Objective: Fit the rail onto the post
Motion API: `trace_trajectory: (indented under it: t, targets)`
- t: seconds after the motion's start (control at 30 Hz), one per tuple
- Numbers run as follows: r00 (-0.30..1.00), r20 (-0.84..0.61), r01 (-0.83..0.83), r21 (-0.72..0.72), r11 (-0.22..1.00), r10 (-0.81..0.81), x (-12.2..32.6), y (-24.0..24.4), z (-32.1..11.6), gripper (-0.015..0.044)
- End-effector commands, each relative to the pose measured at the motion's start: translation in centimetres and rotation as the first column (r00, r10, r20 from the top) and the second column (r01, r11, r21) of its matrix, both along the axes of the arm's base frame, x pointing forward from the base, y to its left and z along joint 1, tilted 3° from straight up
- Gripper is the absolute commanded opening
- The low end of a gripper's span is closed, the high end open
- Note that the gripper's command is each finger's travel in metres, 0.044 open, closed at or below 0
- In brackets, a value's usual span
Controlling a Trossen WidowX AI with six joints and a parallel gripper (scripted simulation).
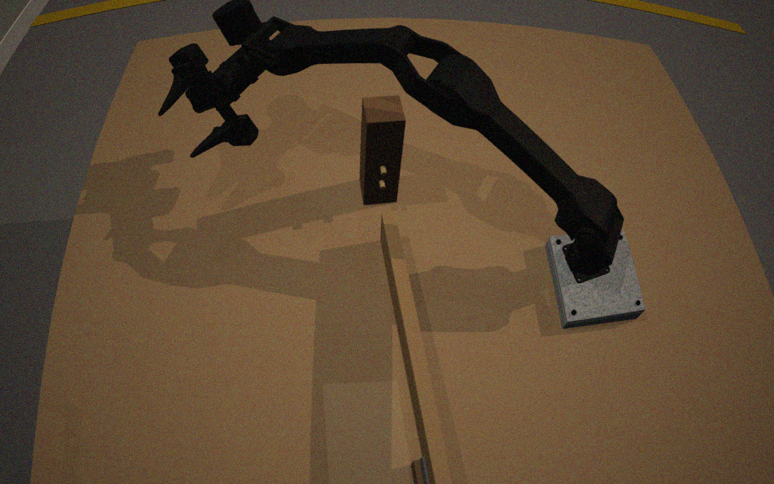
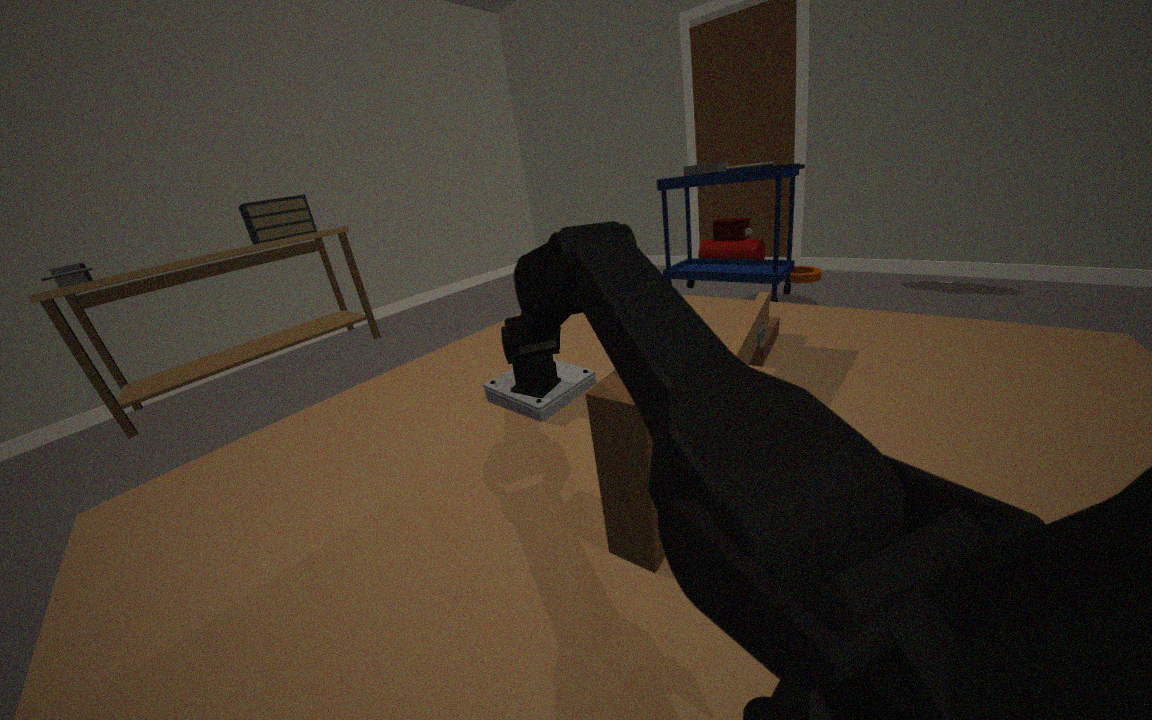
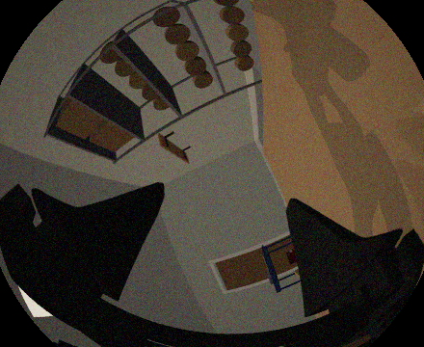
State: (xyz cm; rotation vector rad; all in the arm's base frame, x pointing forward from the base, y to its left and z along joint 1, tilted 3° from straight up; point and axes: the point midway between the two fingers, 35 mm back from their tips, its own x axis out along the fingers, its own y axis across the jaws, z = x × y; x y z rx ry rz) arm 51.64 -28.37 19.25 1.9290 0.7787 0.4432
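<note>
Hand — open, empty | rail — apart from post

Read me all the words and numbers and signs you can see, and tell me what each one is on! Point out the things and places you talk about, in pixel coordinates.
There are none to read: I see no words, numbers or signs on the wooden post point(image 1: 382, 144) point(image 2: 625, 474), the rail point(image 1: 402, 318) or the blue cart point(image 2: 730, 270) point(image 3: 271, 270).
</note>
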Motion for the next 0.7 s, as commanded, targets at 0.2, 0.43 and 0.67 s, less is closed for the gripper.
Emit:
trace_trajectory:
  t: [0.2, 0.43, 0.67]
  targets:
    - [0.988, 0.146, 0.091, -0.362, 0.928, -0.041, 2.1, 5.2, 0.4, 0.044]
    - [0.97, 0.2, 0.078, -0.798, 0.598, 0.141, 1.1, 11.7, -1.0, 0.044]
    - [0.901, 0.059, -0.012, -0.987, 0.159, 0.43, -2.6, 16.5, -3.1, 0.044]
